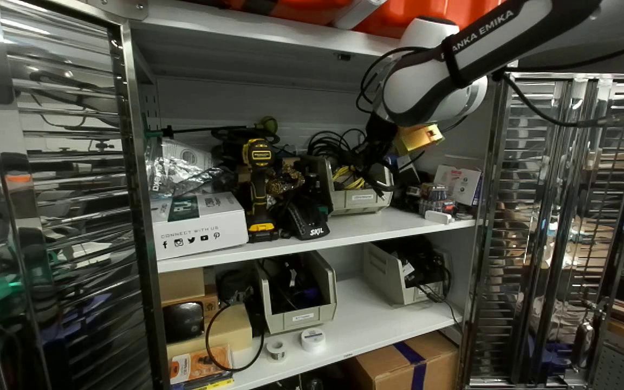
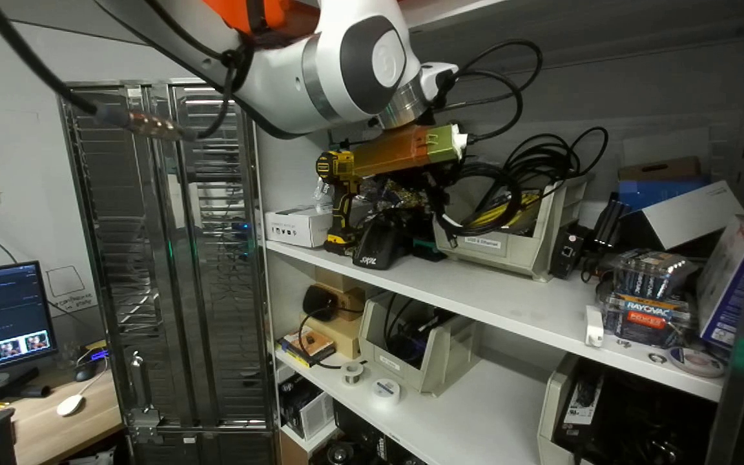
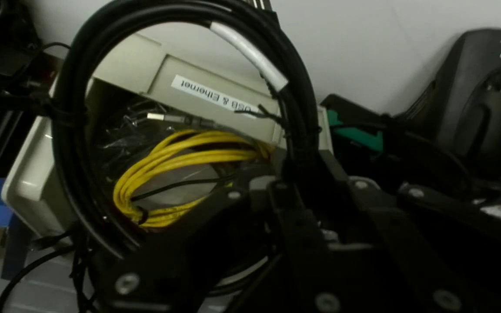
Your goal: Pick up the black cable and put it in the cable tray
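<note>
The black cable [image 3: 297,93] is a thick coiled loop with a white sleeve and small ties. My gripper [image 3: 307,167] is shut on one side of this loop in the wrist view. The loop hangs over the cable tray [image 3: 159,74], a beige bin labelled USB & Ethernet with yellow cable inside. In both exterior views the tray [image 1: 344,203] [image 2: 507,256] stands on the upper shelf. The dark gripper [image 1: 370,150] [image 2: 438,194] is above its front and side, with the cable [image 1: 370,177] [image 2: 514,197] hanging at the opening. Whether the loop touches the tray is unclear.
A large black cable coil [image 2: 543,161] rises at the back of the tray. A yellow drill [image 2: 344,200] and a black SKIL charger [image 2: 375,245] stand beside it. Battery packs [image 2: 646,310] lie across the shelf. The upper shelf board [image 1: 290,49] is overhead.
</note>
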Robot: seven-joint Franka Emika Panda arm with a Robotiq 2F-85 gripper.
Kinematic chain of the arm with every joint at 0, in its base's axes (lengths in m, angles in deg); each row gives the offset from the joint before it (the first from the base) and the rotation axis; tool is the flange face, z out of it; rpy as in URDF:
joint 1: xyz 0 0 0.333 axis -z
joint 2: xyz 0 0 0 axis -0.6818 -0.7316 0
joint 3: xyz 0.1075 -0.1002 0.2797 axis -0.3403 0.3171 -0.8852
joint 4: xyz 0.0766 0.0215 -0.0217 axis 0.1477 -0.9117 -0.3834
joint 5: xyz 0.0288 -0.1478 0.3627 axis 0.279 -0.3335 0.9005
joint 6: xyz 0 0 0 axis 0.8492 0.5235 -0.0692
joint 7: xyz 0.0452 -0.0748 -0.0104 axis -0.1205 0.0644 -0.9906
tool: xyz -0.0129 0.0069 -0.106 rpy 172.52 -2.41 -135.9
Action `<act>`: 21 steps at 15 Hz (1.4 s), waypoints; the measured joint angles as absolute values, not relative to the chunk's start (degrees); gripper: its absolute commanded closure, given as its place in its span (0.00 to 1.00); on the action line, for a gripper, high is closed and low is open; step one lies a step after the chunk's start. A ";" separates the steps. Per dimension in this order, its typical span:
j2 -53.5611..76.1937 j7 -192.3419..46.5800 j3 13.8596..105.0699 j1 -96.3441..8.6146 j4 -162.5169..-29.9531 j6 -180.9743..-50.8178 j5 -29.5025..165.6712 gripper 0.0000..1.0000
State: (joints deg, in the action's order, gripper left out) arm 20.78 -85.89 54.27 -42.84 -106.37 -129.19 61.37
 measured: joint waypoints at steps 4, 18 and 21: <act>14.35 -77.25 54.49 -43.69 -97.93 -130.37 61.35 0.87; -2.66 -54.62 66.05 -51.77 -78.35 -138.27 46.85 0.87; -4.57 -53.17 68.39 -52.98 -76.53 -138.22 43.95 0.55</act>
State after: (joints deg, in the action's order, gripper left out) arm -4.57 -53.17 68.39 -52.98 -76.53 -138.22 43.95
